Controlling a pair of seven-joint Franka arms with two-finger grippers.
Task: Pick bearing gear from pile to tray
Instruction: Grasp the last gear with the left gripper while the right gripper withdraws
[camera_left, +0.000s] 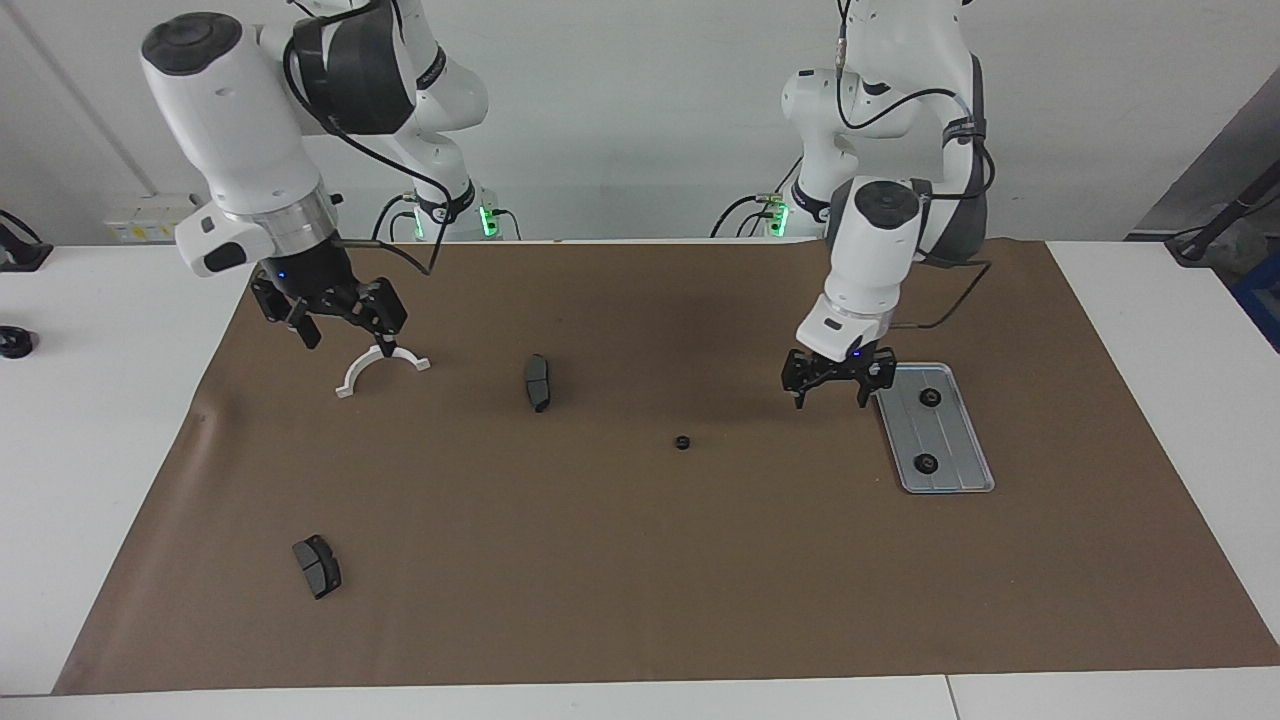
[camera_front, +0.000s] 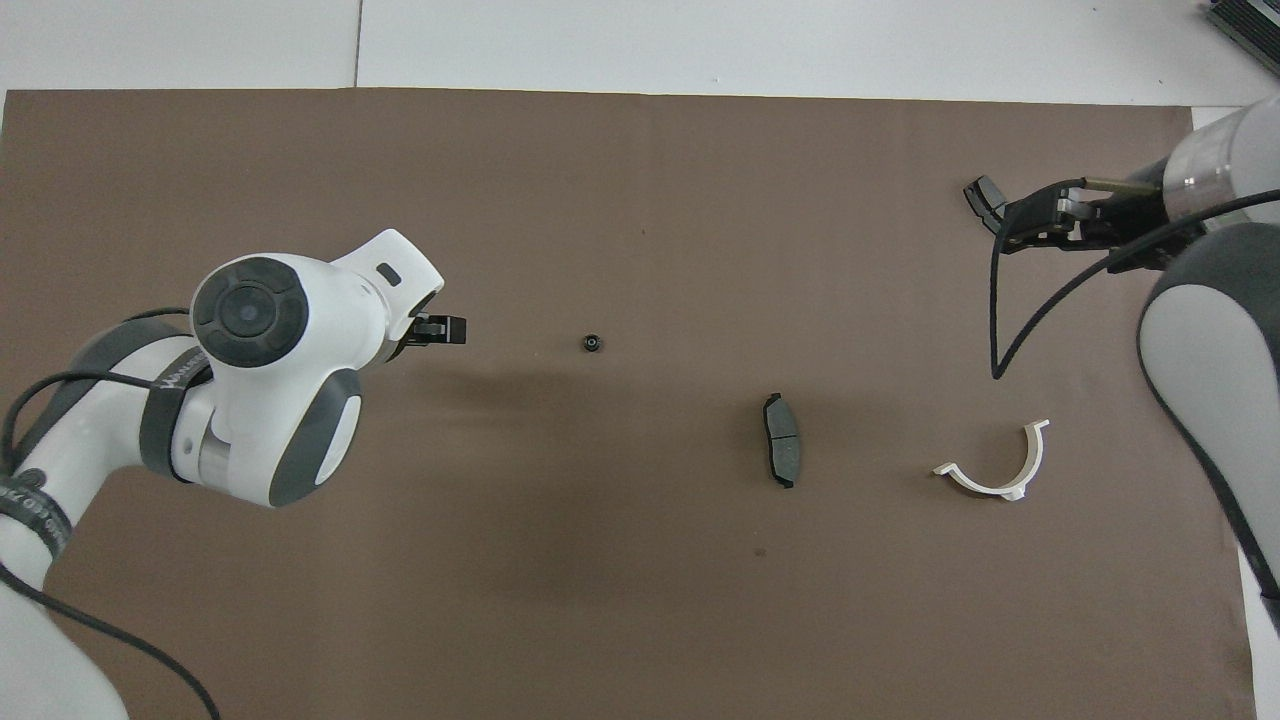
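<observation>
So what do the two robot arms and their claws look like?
Both arms are glossy white with dark grey joint caps and bands, and a black cable loops along each. The left claw and the right claw are black two-finger units under a silver wrist ring, each with a small blue light.

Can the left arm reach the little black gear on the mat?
Probably yes. The left end effector hangs open over the mat beside the tray, and nothing stands between it and the gear.

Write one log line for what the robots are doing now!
left tool: open, beside tray | right tool: open, high over mat | tray: two gears | mat: one gear
</observation>
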